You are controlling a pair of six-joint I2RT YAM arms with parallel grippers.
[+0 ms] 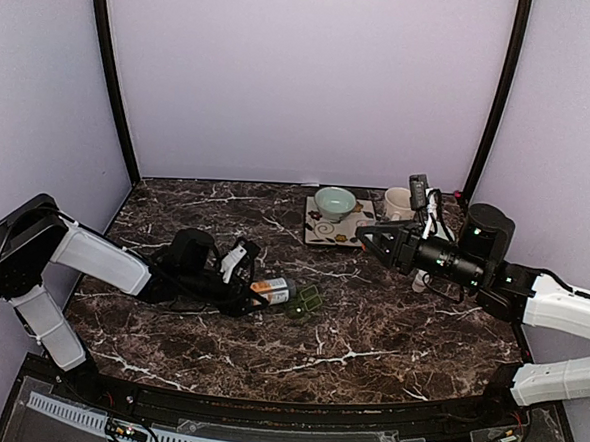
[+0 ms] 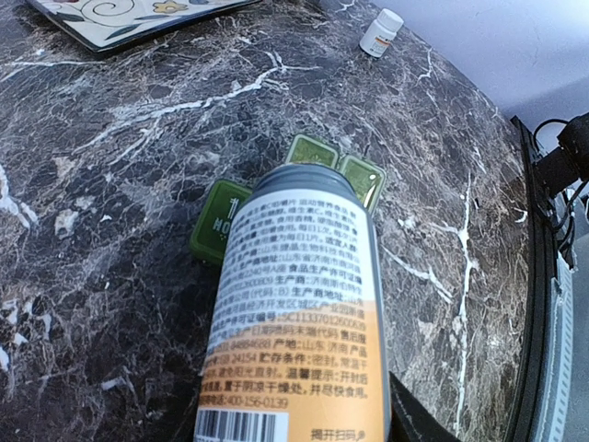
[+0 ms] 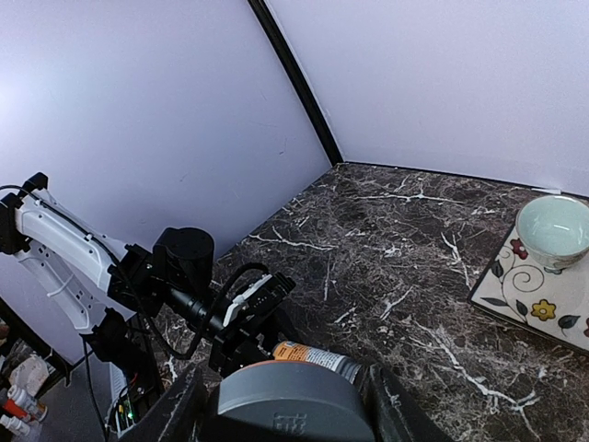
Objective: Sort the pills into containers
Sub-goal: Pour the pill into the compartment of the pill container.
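Note:
My left gripper [image 1: 243, 288] is shut on an orange-and-white bottle [image 1: 272, 290], held tipped on its side just above the marble. In the left wrist view the bottle [image 2: 294, 295] fills the lower middle, and its grey open end hangs over the dark-green containers [image 2: 221, 226], a strip of square compartments. The containers [image 1: 305, 300] lie just right of the bottle. My right gripper [image 1: 366, 232] hovers above the table at the right. In its wrist view the gripper [image 3: 283, 410] is shut on a round grey cap [image 3: 285, 391]. No pills show.
A patterned square plate [image 1: 326, 233] carries a pale green bowl [image 1: 334, 201] at the back. A cream mug [image 1: 398, 200] stands to its right. A small white bottle [image 2: 380, 32] sits beyond the containers. Purple walls close in the table.

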